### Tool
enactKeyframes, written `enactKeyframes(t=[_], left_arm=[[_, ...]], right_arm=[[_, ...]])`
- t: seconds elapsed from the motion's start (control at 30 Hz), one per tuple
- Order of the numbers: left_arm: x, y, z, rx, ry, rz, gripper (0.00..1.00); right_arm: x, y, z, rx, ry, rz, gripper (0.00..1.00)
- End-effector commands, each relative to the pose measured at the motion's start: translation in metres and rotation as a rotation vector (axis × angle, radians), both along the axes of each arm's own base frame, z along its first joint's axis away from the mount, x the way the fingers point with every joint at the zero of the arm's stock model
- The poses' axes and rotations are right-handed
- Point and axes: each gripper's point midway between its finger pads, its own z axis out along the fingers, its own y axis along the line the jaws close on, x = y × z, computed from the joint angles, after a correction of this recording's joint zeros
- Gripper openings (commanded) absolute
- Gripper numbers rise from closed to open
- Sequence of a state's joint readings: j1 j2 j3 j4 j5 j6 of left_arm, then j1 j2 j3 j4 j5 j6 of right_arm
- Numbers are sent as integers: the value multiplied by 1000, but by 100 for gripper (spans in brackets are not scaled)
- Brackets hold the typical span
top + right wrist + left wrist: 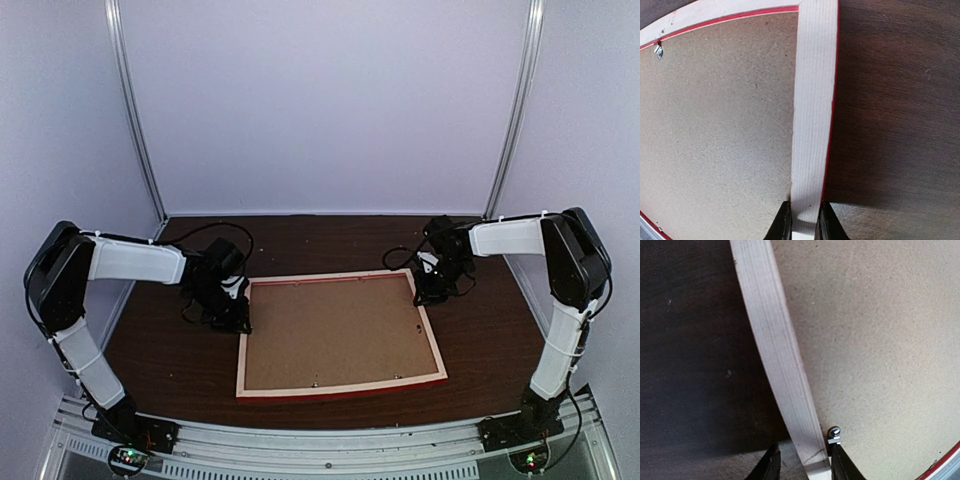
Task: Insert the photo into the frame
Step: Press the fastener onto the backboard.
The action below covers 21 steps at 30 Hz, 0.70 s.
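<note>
With the one frame (pixel 342 386) lying back-up mid-table, its one brown backing board (pixel 340 330) seated inside and no photo visible, the right gripper (pixel 802 222) clamps the right rail while the left gripper (pixel 806 466) straddles the left rail, not yet clenched, so both should probably grip evenly before any lift.

The table (pixel 480 340) under me is dark brown wood with a faint grain. One thing lies flat on it: the frame (pixel 340 387), back up, with pale rails showing and a red line along its outer edge. It lies between my two grippers. Its left rail runs ahead from my left gripper (pixel 805 465), its right rail ahead from my right gripper (pixel 802 220). Dark tabletop shows outward of each. A brown board (pixel 340 335) fills the frame's opening.
</note>
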State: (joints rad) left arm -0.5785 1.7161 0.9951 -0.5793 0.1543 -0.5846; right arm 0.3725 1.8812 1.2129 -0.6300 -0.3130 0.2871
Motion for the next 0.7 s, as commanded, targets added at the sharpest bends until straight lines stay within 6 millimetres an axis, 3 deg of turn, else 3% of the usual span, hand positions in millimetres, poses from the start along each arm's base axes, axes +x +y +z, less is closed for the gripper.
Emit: enactKeyframes(t=[0.0,0.43,0.67], left_arm=[[-3,5,-11,78,15,-44,36],[-8,22,-11,160,3,-52,27],[6,16,1,136,-64,-41,21]], right_arm=[[-23,-8,-36,-46,105,30,8],[-22,-7,-39,-45,111,35,8],[-23,-6,-43,-42,122,37,8]])
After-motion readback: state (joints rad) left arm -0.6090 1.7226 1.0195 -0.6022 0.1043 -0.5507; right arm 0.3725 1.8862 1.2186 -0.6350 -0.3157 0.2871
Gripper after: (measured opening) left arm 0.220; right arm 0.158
